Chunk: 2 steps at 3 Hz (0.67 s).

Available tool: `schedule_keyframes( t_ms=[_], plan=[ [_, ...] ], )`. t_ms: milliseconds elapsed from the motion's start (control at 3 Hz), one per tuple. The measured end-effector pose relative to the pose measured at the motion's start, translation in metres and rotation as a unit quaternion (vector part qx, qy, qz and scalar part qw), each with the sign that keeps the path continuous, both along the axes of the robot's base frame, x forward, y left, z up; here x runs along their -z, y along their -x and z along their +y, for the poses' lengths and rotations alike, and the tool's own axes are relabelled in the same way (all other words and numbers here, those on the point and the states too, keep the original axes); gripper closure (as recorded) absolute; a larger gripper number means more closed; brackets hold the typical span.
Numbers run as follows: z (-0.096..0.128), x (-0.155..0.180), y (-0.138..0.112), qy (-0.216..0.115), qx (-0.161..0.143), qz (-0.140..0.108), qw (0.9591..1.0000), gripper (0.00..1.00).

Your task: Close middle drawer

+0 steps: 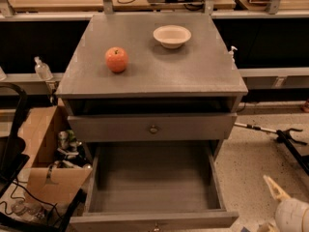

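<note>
Apple (pixel 117 59), bowl (pixel 172 36) on cabinet (pixel 145 79); gripper (pixel 267 207) lower-right

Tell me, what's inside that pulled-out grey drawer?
The grey wooden middle drawer shows only a bare floor. Its back stretch is hidden under the grey knobbed drawer above. The robot's white claw sits at lower right, outside it.

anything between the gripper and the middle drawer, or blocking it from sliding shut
Nothing visible. The middle drawer is pulled out and empty; the gripper is low to its right, only bare floor between them.
</note>
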<state>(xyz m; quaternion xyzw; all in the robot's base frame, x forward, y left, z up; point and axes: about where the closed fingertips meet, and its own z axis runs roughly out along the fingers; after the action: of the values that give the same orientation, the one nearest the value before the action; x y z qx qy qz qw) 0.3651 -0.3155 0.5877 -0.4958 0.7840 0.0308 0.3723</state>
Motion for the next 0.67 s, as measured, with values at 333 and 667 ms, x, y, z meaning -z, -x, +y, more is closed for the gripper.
schedule_keyframes(
  t_ms=[333, 667],
  plan=[
    [0.010, 0.063, 0.018, -0.054, -0.001, 0.022, 0.9983, 0.19],
    [0.020, 0.109, 0.037, -0.089, -0.001, 0.045, 0.9950, 0.42]
  ],
)
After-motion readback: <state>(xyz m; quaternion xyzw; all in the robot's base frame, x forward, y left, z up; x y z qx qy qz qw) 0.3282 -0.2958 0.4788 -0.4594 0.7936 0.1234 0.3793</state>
